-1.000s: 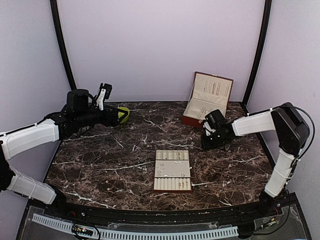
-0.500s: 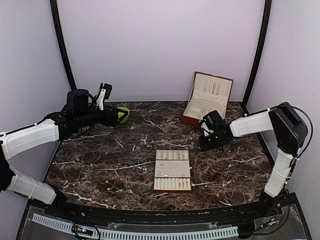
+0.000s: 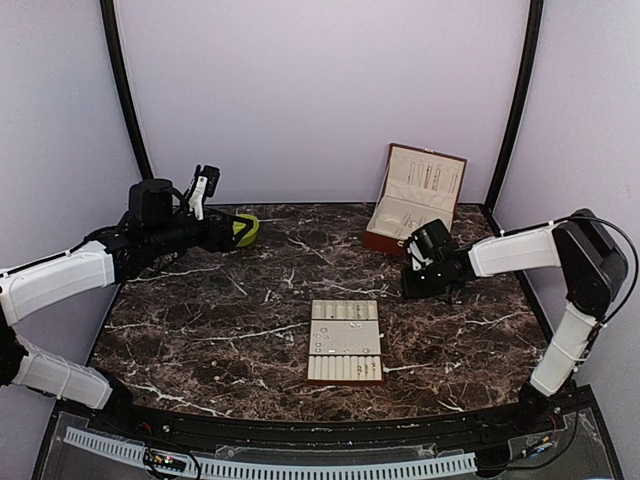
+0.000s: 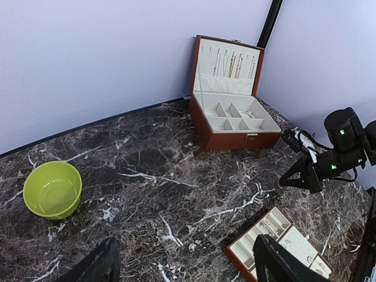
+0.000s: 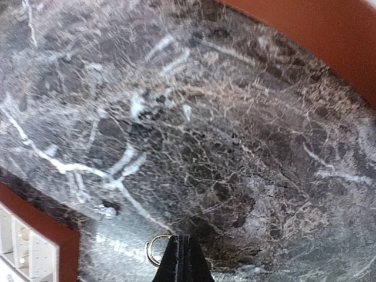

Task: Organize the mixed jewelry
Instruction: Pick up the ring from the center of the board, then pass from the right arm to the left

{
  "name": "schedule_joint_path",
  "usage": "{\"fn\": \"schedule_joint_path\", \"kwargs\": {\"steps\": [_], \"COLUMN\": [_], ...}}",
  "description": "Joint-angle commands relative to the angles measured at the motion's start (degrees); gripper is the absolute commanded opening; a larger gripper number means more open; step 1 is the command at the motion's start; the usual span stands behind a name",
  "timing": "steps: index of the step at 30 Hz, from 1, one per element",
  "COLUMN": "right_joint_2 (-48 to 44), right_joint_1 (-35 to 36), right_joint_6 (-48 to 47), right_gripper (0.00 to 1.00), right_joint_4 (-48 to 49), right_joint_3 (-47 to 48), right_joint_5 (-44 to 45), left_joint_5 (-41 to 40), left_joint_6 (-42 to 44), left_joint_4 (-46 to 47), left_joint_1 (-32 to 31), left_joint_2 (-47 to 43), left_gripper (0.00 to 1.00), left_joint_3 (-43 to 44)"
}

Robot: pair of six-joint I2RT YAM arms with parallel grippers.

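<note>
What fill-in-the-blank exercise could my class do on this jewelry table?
1. The brown jewelry box at the back of the table has its lid ____.
2. The bowl is ____ in colour.
3. The right gripper has its jaws ____, with a small ring right at its tips.
4. The left gripper, jaws wide apart, holds ____.

Missing words: open; green; shut; nothing.
</note>
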Motion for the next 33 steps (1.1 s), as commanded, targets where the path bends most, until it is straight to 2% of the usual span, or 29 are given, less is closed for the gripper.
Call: {"fn": "schedule_joint_path", "kwargs": {"steps": [1,4,8,12,21,26,33], "right_joint_2": [-4.81,-7.48,-11.31,-15.40,-21.98,-22.11,-19.04], "right_joint_1": [0.69,1.03,1.63,3.16,6.87,9.11,13.01], "right_joint_6": [1.23,1.27,1.73,1.82,3.89,3.89,2.13], "right_gripper": [0.00,0.00,0.00,0.00,0.00,0.00,0.00], "right_joint_4": [4.30,5.53,8.49,12.84,21.50,24.90,24.97], "right_joint_3": [-1.16,-2.21,-4.64,-7.71,-13.49,-13.91,-11.21], "right_joint_5": [-0.69,-0.53,-0.97,-1.50,-1.25,-1.06,1.89], "left_joint_5": [0.18,-0.42,-4.11,-6.24,-3.26,-1.48,1.98], "left_joint_6": [-2.01,-5.12,-8.85,-12.44,-21.88,-24.72,-28.14], "left_joint_4": [3.06,5.58,12.15,17.84,25.69,26.88,28.23], "left_joint_1": [0.09,-0.69,-6.31,-11.98,-18.30,-20.75,-22.32], "left_joint_2": [-1.90,-1.54,0.84,6.65,21.70,27.32,32.85], "left_gripper": [0.80,0.79,0.78,0.78,0.75,0.74,0.72], "left_joint_3": [-1.03,-1.86,-3.19,-1.25,5.67,9.09,12.45]}}
